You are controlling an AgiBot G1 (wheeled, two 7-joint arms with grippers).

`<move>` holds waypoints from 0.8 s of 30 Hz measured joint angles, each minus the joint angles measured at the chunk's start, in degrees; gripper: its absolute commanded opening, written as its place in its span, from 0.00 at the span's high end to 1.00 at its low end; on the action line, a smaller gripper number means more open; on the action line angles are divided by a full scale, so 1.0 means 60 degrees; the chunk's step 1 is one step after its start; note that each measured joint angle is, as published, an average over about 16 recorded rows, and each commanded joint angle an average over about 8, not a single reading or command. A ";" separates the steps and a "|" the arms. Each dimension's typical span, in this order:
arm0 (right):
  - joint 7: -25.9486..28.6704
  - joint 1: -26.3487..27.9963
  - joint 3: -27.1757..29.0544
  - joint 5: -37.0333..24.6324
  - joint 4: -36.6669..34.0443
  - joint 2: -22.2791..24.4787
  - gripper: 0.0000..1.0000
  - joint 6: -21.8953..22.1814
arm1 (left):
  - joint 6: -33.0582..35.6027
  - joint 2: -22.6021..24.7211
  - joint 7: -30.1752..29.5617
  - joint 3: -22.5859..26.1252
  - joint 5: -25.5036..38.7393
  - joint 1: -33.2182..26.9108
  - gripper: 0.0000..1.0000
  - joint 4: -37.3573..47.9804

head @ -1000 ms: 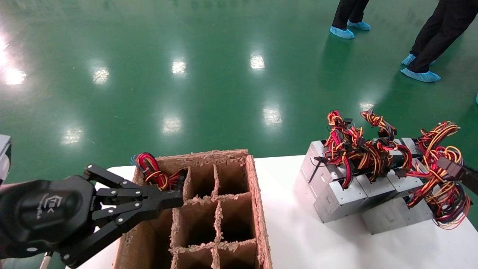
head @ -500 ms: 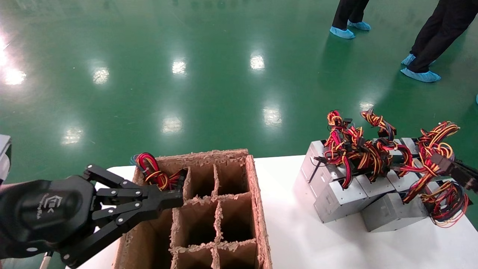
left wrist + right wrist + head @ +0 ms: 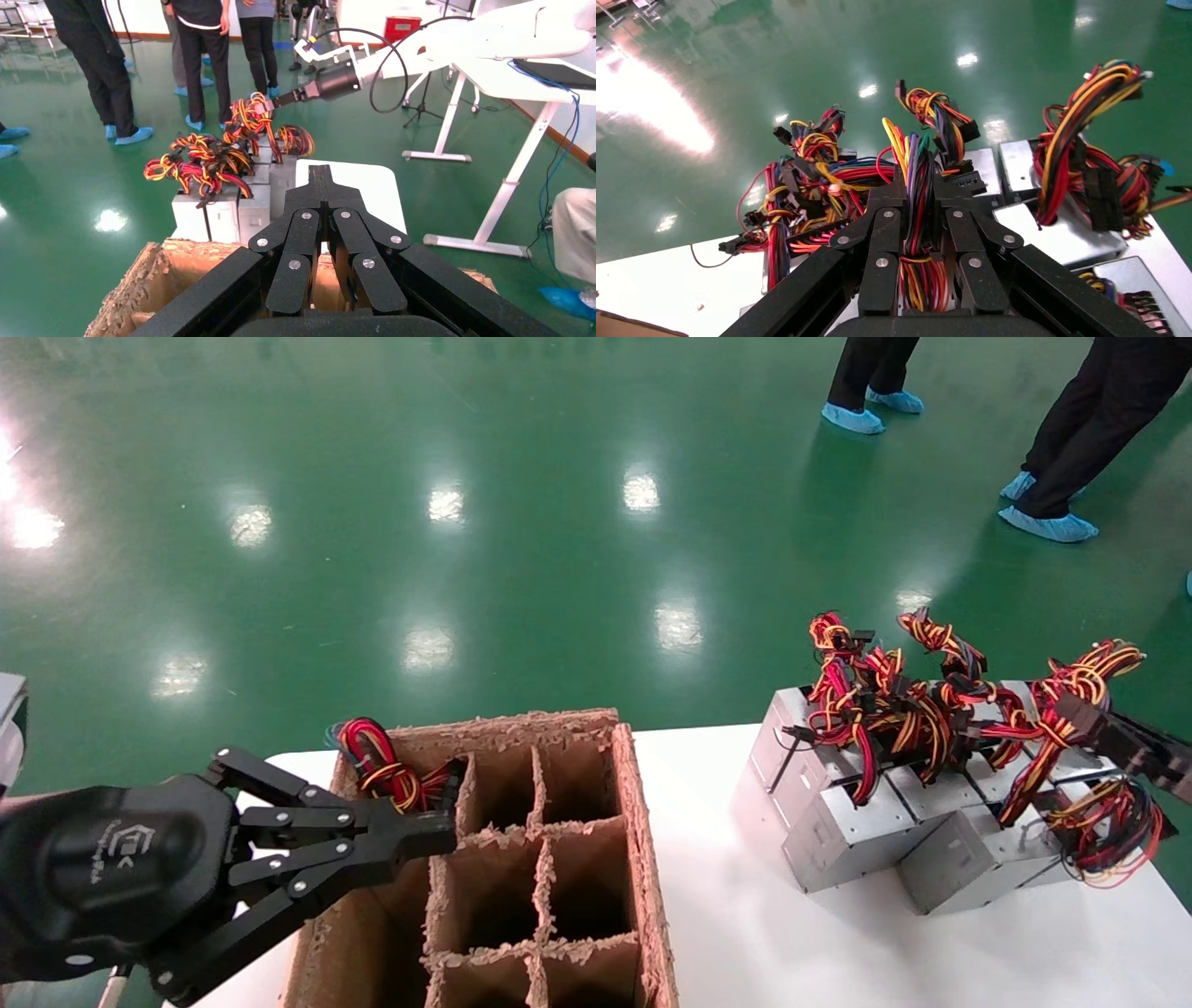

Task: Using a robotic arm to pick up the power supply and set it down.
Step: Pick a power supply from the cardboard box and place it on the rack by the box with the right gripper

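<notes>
Several silvery-grey power supplies are clustered on the right of the white table, their red, yellow and black wires tangled on top. My right gripper reaches in from the right edge. It is shut on the wire bundle of the front-right power supply, which sits tilted with its wires pulled taut. The left wrist view shows that gripper pinching wires above the cluster. My left gripper hangs shut and empty over the cardboard box's left side.
A brown cardboard divider box stands at the table's front left; a wire bundle sticks out of its far-left compartment. Green floor lies beyond the table. People in blue shoe covers stand far right.
My right gripper has moved to the left with the wire bundle. The front-right power supply has tilted and slid slightly left. The left arm has not moved.
</notes>
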 measured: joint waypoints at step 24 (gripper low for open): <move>0.0189 0.1223 -0.0834 -0.0681 -0.0623 -0.0288 0.00 -0.0810 | 0.0000 0.0000 0.0000 0.0000 0.0000 0.0000 1.00 0.0000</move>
